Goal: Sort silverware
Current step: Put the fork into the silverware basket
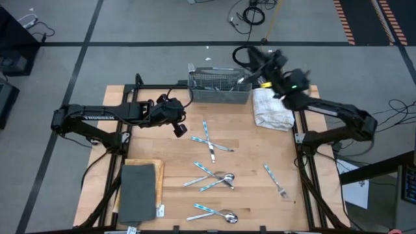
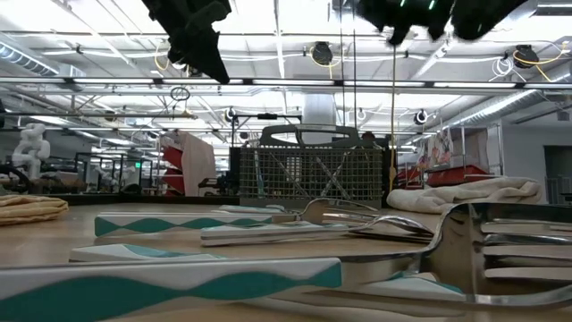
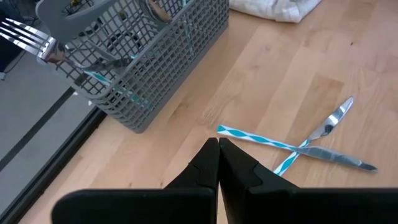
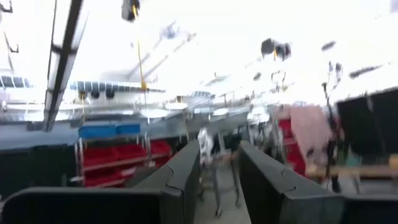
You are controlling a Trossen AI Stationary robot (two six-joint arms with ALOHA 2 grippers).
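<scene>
1 caddy (image 1: 219, 88), 1 towel (image 1: 272, 108).

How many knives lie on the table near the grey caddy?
2. One knife and a second knife lie crossed on the wood beside the caddy. More may hide among the farther silverware.

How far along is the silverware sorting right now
Done: a few pieces already stand in the grey caddy. In hand: nothing visibly; the right pincer is by the caddy with fingers apart, and the left pincer hovers shut near the crossed knives. Left: those knives, a fork and spoons on the table.
</scene>
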